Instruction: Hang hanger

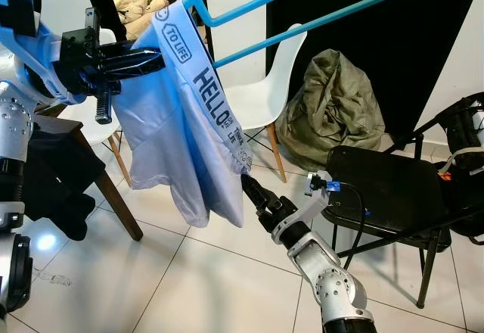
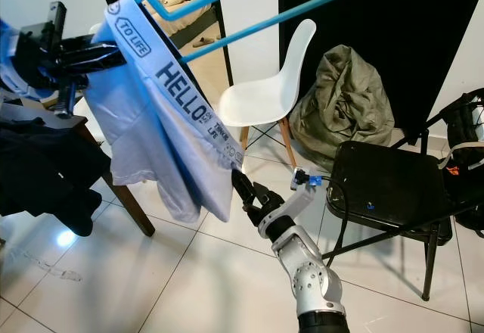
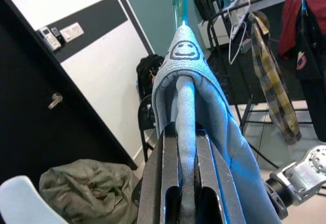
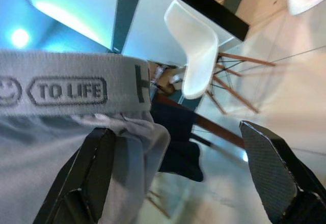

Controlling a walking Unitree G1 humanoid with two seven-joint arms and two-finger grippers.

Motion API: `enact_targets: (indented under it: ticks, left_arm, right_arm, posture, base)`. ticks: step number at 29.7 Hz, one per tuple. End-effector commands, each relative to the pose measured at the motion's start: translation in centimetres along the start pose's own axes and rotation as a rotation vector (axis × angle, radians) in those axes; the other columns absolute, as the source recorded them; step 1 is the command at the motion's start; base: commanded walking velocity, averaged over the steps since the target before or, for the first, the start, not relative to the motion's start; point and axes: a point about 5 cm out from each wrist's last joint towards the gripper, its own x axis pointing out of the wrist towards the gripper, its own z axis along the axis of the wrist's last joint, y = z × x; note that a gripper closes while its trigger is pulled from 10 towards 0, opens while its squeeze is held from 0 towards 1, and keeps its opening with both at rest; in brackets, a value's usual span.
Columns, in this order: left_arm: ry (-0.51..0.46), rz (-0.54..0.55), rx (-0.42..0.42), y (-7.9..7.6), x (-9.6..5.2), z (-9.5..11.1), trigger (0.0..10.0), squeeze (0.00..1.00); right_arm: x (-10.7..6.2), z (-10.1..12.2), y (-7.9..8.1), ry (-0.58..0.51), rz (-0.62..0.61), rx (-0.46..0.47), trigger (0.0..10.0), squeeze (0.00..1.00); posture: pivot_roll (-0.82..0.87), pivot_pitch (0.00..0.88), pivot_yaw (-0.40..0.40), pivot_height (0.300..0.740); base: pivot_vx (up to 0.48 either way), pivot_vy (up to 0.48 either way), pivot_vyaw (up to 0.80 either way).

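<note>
Room: I see a white tiled floor [image 1: 189, 272], a black door [image 1: 363, 38] at the back and a white wall beside it.
Furniture: a black folding chair [image 1: 386, 185] stands on my right, a white shell chair [image 1: 265, 91] sits behind the garment, and a dark wooden tabletop [image 1: 57, 129] with dark clothes hanging from it is on my left.
Bag: an olive-green sack [image 1: 333, 106] slumps on the floor against the door; I cannot tell what it holds.
Hanger: the blue hanger [image 1: 249, 11] is up high, above the garment.
Garment: pale blue shorts [image 1: 174, 144] with a "HELLO TO LIFE" waistband hang in the air between my arms.
Left gripper [image 1: 155, 59]: clamped on the waistband's upper end.
Right gripper [image 1: 243, 182]: fingers spread wide at the waistband's lower end, one finger against the cloth.
Left wrist view: a clothes rack [image 3: 270, 40] with a plaid shirt and a red garment.
</note>
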Motion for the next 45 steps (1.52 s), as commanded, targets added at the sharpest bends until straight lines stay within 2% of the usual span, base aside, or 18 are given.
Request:
enact_targets:
  ticks: [1, 4, 7, 10, 12, 13, 14, 16, 17, 21, 22, 28, 34, 45]
  left_arm:
    - [-0.029, 0.008, -0.001, 0.0, -0.1, 0.3, 0.0, 0.00]
    - [-0.031, 0.011, 0.000, -0.1, -0.1, 0.3, 0.0, 0.00]
    - [-0.038, 0.011, 0.004, 0.0, -0.1, 0.6, 0.0, 0.00]
    - [-0.039, 0.011, 0.005, 0.0, -0.1, 0.6, 0.0, 0.00]
    - [-0.044, 0.008, 0.011, 0.0, -0.1, 0.8, 0.0, 0.00]
    - [-0.044, 0.008, 0.011, 0.0, -0.1, 0.8, 0.0, 0.00]
    - [-0.047, 0.006, 0.015, 0.1, 0.0, 1.0, 0.0, 0.00]
    - [-0.047, 0.006, 0.015, 0.1, 0.0, 1.0, 0.0, 0.00]
    - [-0.051, 0.004, 0.020, 0.1, 0.0, 1.2, 0.0, 0.00]
    - [-0.068, 0.000, 0.032, 0.2, 0.1, 1.7, 0.0, 0.00]
    - [-0.081, -0.003, 0.041, 0.4, 0.2, 2.1, 0.0, 0.00]
    - [-0.088, -0.007, 0.049, 0.5, 0.3, 2.4, 0.0, 0.00]
    - [-0.097, -0.014, 0.063, 0.7, 0.4, 2.9, 0.0, 0.00]
    - [-0.102, 0.000, 0.094, 1.2, -0.1, 3.8, 0.0, 0.00]
  right_arm:
    - [0.3, -0.8, 1.2, -0.021, 0.064, 0.135, 10.0, 0.00]
    - [0.3, -0.5, 1.4, -0.033, 0.090, 0.187, 10.0, 0.00]
    - [-0.6, 0.6, 3.2, -0.065, 0.283, 0.308, 10.0, 0.00]
    - [-0.8, 0.8, 3.6, -0.067, 0.317, 0.324, 10.0, 0.00]
    - [-1.4, 0.7, 4.7, -0.046, 0.419, 0.332, 10.0, 0.00]
    - [-1.4, 0.7, 4.7, -0.046, 0.419, 0.332, 10.0, 0.00]
    - [-1.8, 0.6, 5.3, -0.038, 0.475, 0.346, 10.0, 0.00]
    - [-1.8, 0.6, 5.3, -0.038, 0.475, 0.346, 10.0, 0.00]
    - [-2.2, 0.6, 5.8, -0.028, 0.527, 0.371, 10.0, 0.00]
    - [-2.5, -0.6, 6.0, 0.057, 0.529, 0.381, 10.0, 0.00]
    - [-2.6, -1.6, 5.8, 0.110, 0.483, 0.376, 10.0, 0.00]
    - [-2.8, -1.6, 5.7, 0.127, 0.472, 0.380, 10.0, 0.00]
    - [-3.5, -2.1, 5.6, 0.174, 0.466, 0.323, 10.0, 0.00]
    - [-4.3, -2.0, 5.5, 0.185, 0.451, 0.327, 10.0, 0.00]
  posture:
    - [-0.03, 0.038, 0.083, 0.740]
    - [-0.03, 0.038, 0.083, 0.740]
    - [-0.03, 0.040, 0.082, 0.740]
    - [-0.03, 0.040, 0.082, 0.740]
    - [-0.02, 0.041, 0.082, 0.740]
    - [-0.02, 0.041, 0.082, 0.740]
    - [-0.02, 0.041, 0.081, 0.740]
    - [-0.02, 0.041, 0.081, 0.740]
    - [-0.02, 0.041, 0.081, 0.740]
    - [-0.02, 0.040, 0.078, 0.740]
    - [-0.02, 0.041, 0.078, 0.740]
    - [-0.03, 0.039, 0.079, 0.740]
    - [-0.03, 0.038, 0.081, 0.740]
    - [-0.03, 0.039, 0.083, 0.740]
  base:
    - [0.000, 0.000, 0.00]
    - [0.000, 0.000, 0.00]
    - [0.000, 0.000, 0.00]
    - [0.000, 0.000, 0.00]
    - [0.000, 0.000, 0.00]
    - [0.000, 0.000, 0.00]
    - [0.000, 0.000, 0.00]
    - [0.000, 0.000, 0.00]
    - [0.000, 0.000, 0.00]
    - [0.000, 0.000, 0.00]
    - [0.000, 0.000, 0.00]
    - [0.000, 0.000, 0.00]
    - [0.000, 0.000, 0.00]
    - [0.000, 0.000, 0.00]
